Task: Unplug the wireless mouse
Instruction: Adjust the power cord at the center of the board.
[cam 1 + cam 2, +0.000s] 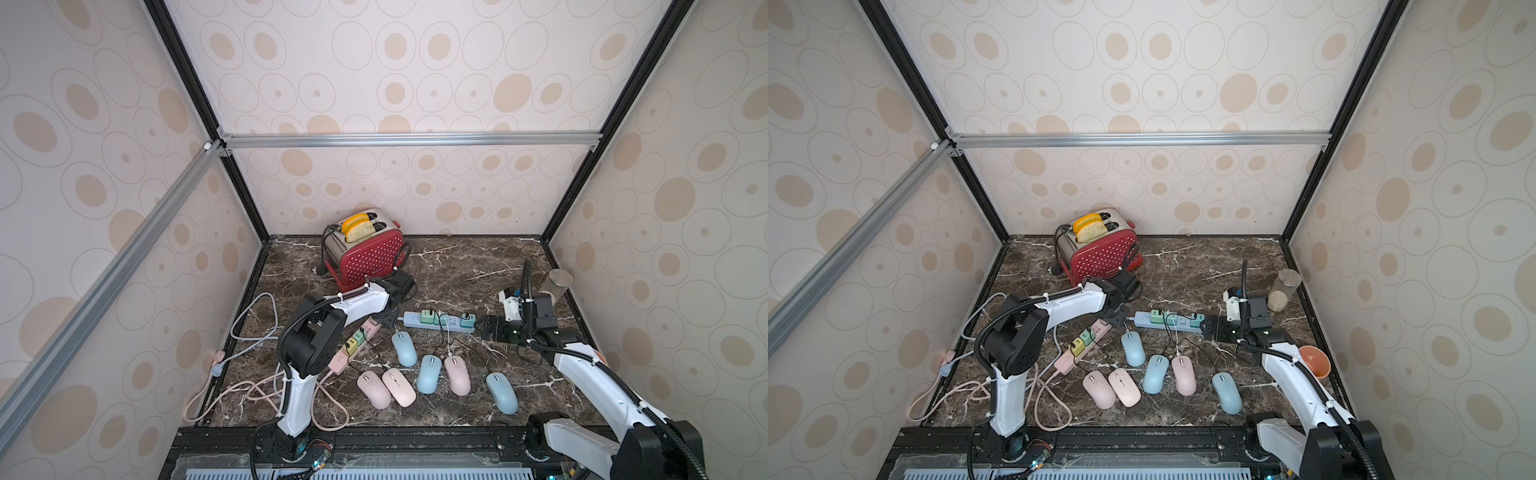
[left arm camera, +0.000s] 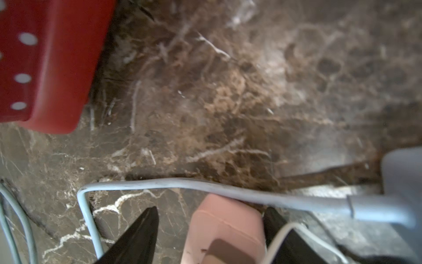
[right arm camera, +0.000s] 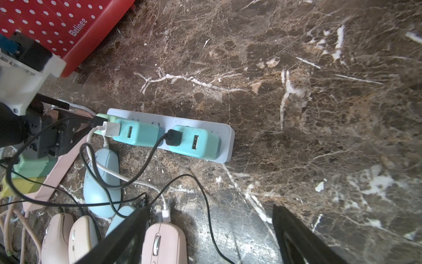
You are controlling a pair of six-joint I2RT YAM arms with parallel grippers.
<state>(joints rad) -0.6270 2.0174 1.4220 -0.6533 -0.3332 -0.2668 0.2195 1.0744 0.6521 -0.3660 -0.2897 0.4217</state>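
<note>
Top views both show my brown marble worktop (image 1: 457,266) walled on three sides. Its broadest bare stretch runs from the red toaster (image 1: 365,253) at the back across to the jar (image 1: 557,286) against the right wall. Nearer me, the blue power strip (image 1: 440,322) lies crosswise and the pink power strip (image 1: 353,345) slants toward my left arm, their ends almost meeting.

Six mice crowd the near edge. The pink mouse (image 1: 457,375) between two blue ones has a white cable (image 3: 165,211) running up to a teal adapter (image 3: 137,134) on the blue strip.

My left pincer (image 2: 212,210) stands wide, with a finger on either side of the pink strip's end and a gap showing on one side. The blue strip's cord (image 2: 205,187) crosses right at that end. My right pincer (image 3: 210,206) is wide too and holds nothing. It sits just off the blue strip's free end, with marble, a thin black cable and the pink mouse with the white cable in view between its fingers.
</note>
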